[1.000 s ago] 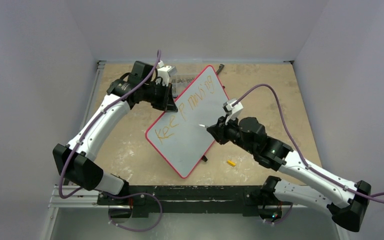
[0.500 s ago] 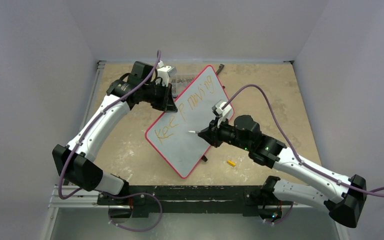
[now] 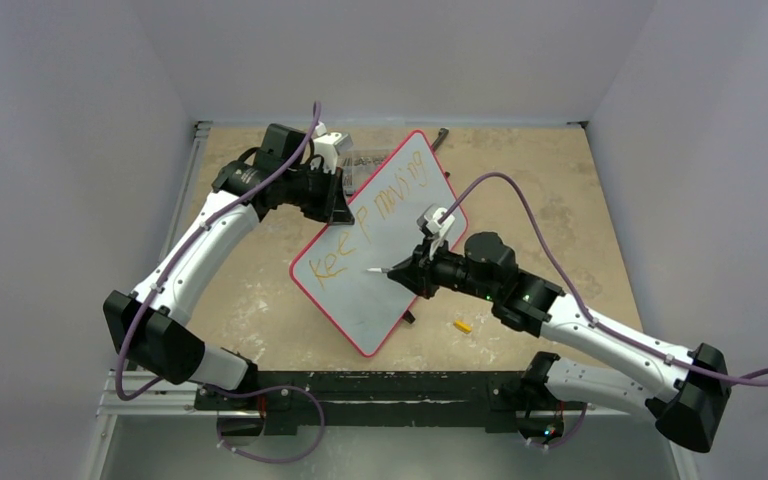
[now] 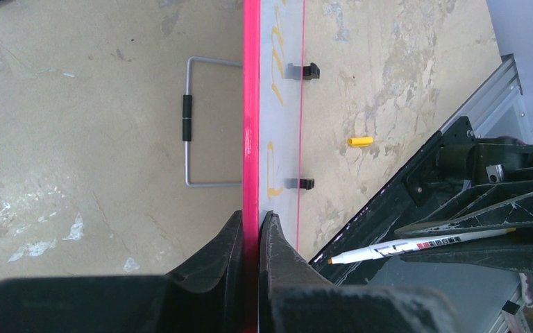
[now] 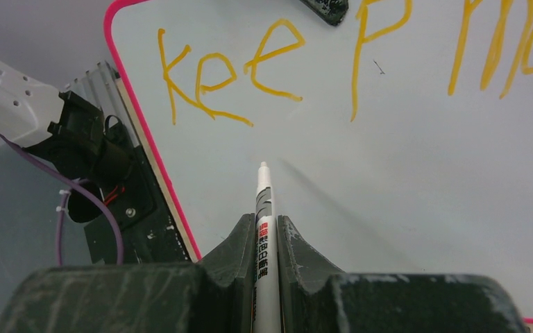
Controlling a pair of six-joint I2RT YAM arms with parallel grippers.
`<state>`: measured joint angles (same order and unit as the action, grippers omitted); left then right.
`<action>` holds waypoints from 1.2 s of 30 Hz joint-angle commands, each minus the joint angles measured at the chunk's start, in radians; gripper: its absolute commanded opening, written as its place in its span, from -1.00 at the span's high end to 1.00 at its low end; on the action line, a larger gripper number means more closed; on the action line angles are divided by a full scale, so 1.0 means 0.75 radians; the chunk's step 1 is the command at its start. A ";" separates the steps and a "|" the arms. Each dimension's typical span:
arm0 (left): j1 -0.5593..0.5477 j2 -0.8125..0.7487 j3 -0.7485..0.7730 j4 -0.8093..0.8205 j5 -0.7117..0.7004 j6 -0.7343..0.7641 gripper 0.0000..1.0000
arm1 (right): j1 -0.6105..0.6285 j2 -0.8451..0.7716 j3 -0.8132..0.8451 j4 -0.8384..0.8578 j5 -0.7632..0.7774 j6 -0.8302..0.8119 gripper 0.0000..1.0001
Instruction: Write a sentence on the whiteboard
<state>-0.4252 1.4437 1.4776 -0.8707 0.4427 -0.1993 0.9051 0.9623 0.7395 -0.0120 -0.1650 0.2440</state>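
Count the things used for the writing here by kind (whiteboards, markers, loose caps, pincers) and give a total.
whiteboard: 1
marker: 1
yellow cap: 1
pincers: 2, the left pincer and the right pincer
Total: 5

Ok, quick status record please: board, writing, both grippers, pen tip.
whiteboard: stands tilted on the table
left gripper: shut on the whiteboard's red frame
right gripper: shut on the marker
marker: tip aimed at bare board below "Keep"; contact unclear
sentence: orange "Keep moving", one line
yellow cap: loose on the table beside the whiteboard
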 commanded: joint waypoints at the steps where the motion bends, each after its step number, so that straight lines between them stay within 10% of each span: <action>1: 0.014 -0.020 -0.017 0.026 -0.231 0.131 1.00 | 0.006 0.002 -0.012 0.108 -0.074 -0.024 1.00; 36: 0.033 -0.039 -0.015 0.032 -0.199 0.102 1.00 | 0.006 -0.109 -0.098 0.120 0.186 -0.029 1.00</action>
<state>-0.4206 1.4414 1.4742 -0.8692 0.4469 -0.2001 0.9062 0.9318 0.6777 0.0654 -0.1394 0.2256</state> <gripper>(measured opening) 0.048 0.097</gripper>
